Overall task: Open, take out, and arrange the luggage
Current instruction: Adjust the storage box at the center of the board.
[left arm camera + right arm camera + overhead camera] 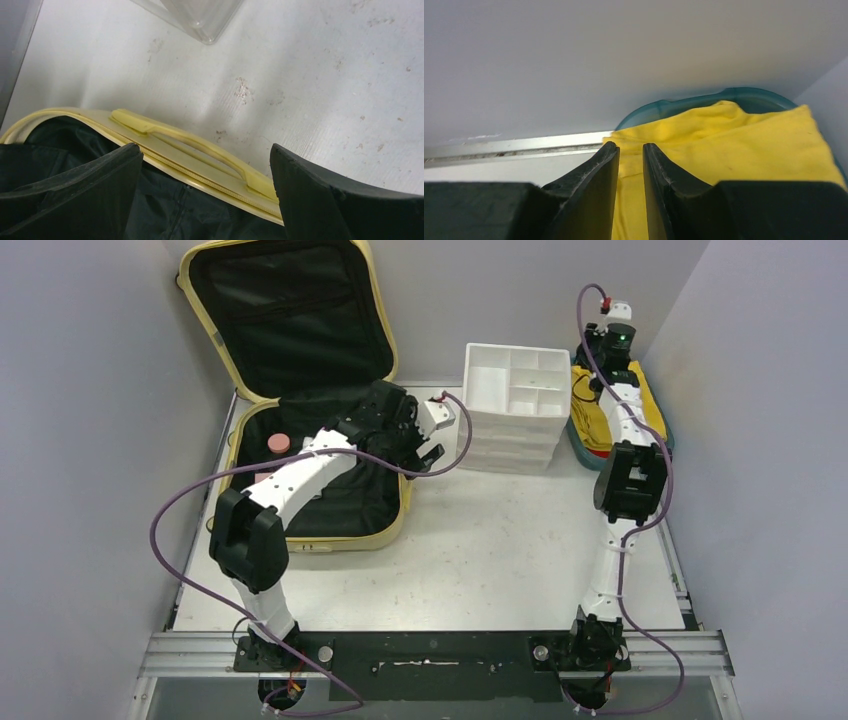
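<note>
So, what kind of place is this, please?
Probably a robot test cell in a lab: plain grey walls box in a white table, and the left arm and right arm are bolted to a metal rail.

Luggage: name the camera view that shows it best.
Top external. It shows the whole luggage lying open with its lid raised. The left wrist view catches only the handle, the edge beside it and some of the black lining. The right wrist view shows none of it.
</note>
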`<state>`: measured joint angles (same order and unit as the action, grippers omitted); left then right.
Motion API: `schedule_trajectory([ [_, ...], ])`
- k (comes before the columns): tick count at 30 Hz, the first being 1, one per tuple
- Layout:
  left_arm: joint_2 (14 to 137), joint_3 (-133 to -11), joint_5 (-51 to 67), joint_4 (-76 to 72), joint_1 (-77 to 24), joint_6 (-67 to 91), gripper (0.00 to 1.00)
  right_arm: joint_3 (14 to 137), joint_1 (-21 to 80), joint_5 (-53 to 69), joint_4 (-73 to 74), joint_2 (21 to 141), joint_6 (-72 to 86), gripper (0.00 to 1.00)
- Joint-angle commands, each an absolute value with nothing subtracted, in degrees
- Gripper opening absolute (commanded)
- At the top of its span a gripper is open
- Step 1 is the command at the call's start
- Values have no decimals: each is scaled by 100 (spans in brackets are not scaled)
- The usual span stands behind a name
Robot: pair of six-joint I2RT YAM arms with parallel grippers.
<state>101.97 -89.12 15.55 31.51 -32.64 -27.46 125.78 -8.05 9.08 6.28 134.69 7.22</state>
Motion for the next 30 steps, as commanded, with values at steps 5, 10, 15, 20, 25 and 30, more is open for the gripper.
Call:
schedule_trajectory([
  [5,10428,-9700,1971,3393,-3295,-2567,97,11967,-599,2473,-352,13189,375,22],
  [10,10504,-9838,1574,3200,-3330,-2318,97,10179,-731,3741,-1141,12191,260,19],
  [15,10561,-9837,548,2767,-3349,-2074,97,8830,-832,4902,-1539,11266,-121,19],
  [20,10595,-9768,46,2463,-3340,-1904,97,8104,-827,5614,-1539,10687,-374,18],
  [25,10641,-9775,-350,2355,-3339,-1821,97,7522,-756,6100,-1514,10174,-379,18],
  [30,10655,-9740,-463,2290,-3314,-1787,97,7089,-598,6333,-1239,9696,-604,17],
])
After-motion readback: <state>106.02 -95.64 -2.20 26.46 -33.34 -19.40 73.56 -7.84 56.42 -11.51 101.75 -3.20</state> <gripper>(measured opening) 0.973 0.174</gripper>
